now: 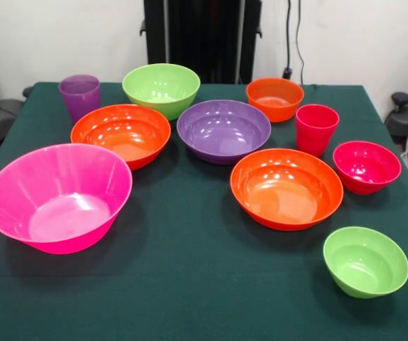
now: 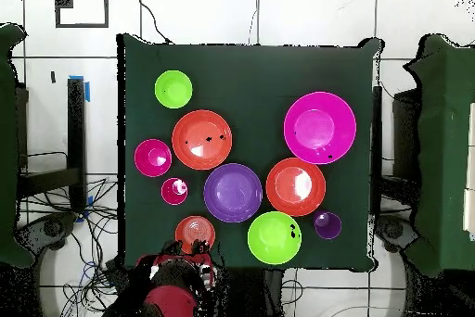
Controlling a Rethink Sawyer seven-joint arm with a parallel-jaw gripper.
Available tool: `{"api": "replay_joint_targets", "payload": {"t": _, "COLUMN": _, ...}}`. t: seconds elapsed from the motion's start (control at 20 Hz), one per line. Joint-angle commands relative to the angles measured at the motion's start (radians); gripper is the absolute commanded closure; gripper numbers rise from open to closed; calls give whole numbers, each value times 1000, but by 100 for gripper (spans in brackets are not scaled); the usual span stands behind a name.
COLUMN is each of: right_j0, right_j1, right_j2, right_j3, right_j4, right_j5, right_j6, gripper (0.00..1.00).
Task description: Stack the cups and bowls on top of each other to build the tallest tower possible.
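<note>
A dark green tabletop (image 1: 189, 284) fills the front view. Behind it a white wall (image 1: 345, 35) carries hanging black cables (image 1: 289, 35). Overhead, cables (image 2: 93, 267) lie on the white tiled floor (image 2: 306, 12).

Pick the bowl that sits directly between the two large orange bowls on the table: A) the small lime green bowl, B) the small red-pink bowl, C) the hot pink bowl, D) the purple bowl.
D: the purple bowl sits between the two large orange bowls.
</note>
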Motion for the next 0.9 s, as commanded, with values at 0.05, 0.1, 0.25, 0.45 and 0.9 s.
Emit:
{"api": "replay_joint_targets", "payload": {"t": 0.05, "right_j0": 6, "right_j1": -198, "right_j2": -203, "right_j3": 258, "right_j4": -43, "right_j5": 108, "right_j6": -66, "gripper": 0}}
{"api": "replay_joint_targets", "payload": {"t": 0.1, "right_j0": -4, "right_j1": -204, "right_j2": -217, "right_j3": 273, "right_j4": -33, "right_j5": 95, "right_j6": -96, "gripper": 0}}
{"api": "replay_joint_targets", "payload": {"t": 0.25, "right_j0": -25, "right_j1": -253, "right_j2": -282, "right_j3": 293, "right_j4": -48, "right_j5": 136, "right_j6": -191, "gripper": 0}}
{"api": "replay_joint_targets", "payload": {"t": 0.45, "right_j0": -33, "right_j1": -334, "right_j2": -386, "right_j3": 289, "right_j4": -103, "right_j5": 227, "right_j6": -306, "gripper": 0}}
{"api": "replay_joint_targets", "payload": {"t": 0.9, "right_j0": 2, "right_j1": -398, "right_j2": -558, "right_j3": 237, "right_j4": -180, "right_j5": 385, "right_j6": -459, "gripper": 0}}
